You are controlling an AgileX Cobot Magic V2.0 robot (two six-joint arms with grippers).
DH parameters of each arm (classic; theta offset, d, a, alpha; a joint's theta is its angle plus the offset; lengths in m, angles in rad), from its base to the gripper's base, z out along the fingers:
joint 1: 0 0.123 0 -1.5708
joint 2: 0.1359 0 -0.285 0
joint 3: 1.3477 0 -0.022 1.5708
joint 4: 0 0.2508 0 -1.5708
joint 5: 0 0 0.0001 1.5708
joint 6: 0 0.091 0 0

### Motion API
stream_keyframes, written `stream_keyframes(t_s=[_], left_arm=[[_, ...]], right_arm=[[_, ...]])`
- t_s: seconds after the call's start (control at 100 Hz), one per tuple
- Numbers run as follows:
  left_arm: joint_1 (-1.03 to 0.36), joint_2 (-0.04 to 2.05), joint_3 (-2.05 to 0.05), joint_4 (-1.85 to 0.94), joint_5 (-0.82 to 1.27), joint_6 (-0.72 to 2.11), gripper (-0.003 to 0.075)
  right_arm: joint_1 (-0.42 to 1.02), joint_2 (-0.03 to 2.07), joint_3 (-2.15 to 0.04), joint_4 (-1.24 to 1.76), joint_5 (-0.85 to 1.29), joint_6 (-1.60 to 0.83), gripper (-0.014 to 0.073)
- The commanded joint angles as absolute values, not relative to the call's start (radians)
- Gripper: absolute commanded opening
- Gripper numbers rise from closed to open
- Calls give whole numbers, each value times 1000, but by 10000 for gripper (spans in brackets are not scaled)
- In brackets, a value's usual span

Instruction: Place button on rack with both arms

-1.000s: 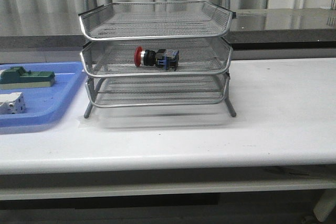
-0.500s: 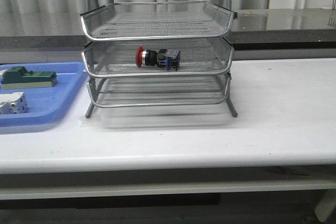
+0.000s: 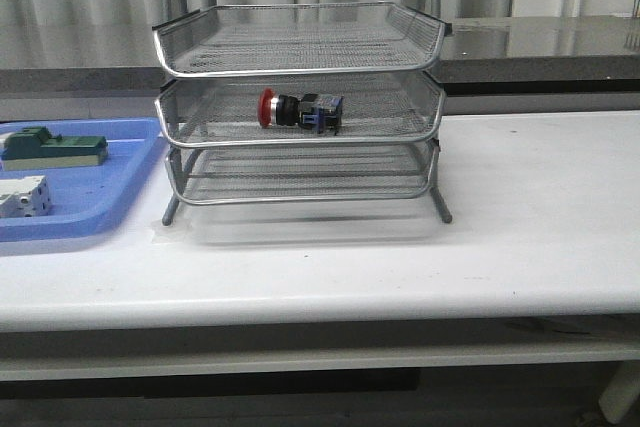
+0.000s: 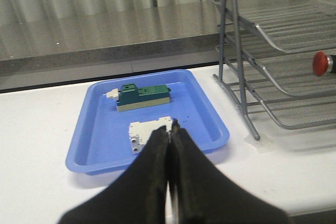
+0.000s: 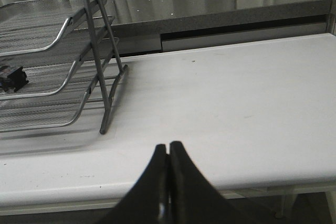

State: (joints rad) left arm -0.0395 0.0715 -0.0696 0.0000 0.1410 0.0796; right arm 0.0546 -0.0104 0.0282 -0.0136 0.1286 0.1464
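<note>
The button (image 3: 298, 110) lies on its side in the middle tray of the silver wire rack (image 3: 430, 29), red cap to the left. Its red cap (image 4: 322, 63) shows in the left wrist view, its dark rear block (image 5: 12, 78) in the right wrist view. My left gripper (image 4: 169, 129) is shut and empty, held back near the table's front edge in front of the blue tray. My right gripper (image 5: 168, 147) is shut and empty, over the front edge to the right of the rack (image 5: 105, 51). Neither arm shows in the front view.
A blue plastic tray (image 3: 120, 202) stands left of the rack and holds a green block (image 3: 55, 148) and a white block (image 3: 20, 196); both also show in the left wrist view, green block (image 4: 142, 95) and white block (image 4: 147, 131). White table (image 3: 530, 207) right of the rack.
The rack and button sit very slightly further right in the front view than a second ago; nothing differs since half a second ago.
</note>
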Motion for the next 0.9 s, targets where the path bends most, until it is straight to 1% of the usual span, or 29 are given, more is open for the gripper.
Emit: stream_keyframes(t_s=[0.0,0.11,0.3,0.48,0.89], left_arm=[[-20,29,-68,0,59,68,-21],[-16,-39,-35,-5,59,66,-21],[-16,-35,8,0,46,20,-21],[-16,-35,53,0,-23,14,-21],[-16,-35,53,0,-37,14,-21]], right_arm=[[50,-31,9,-20,41,144,-57],[50,-31,9,-20,41,144,-57],[50,-31,9,-20,41,144,-57],[50,-31,9,-20,41,144,-57],[50,-31,9,-20,41,144,-57]])
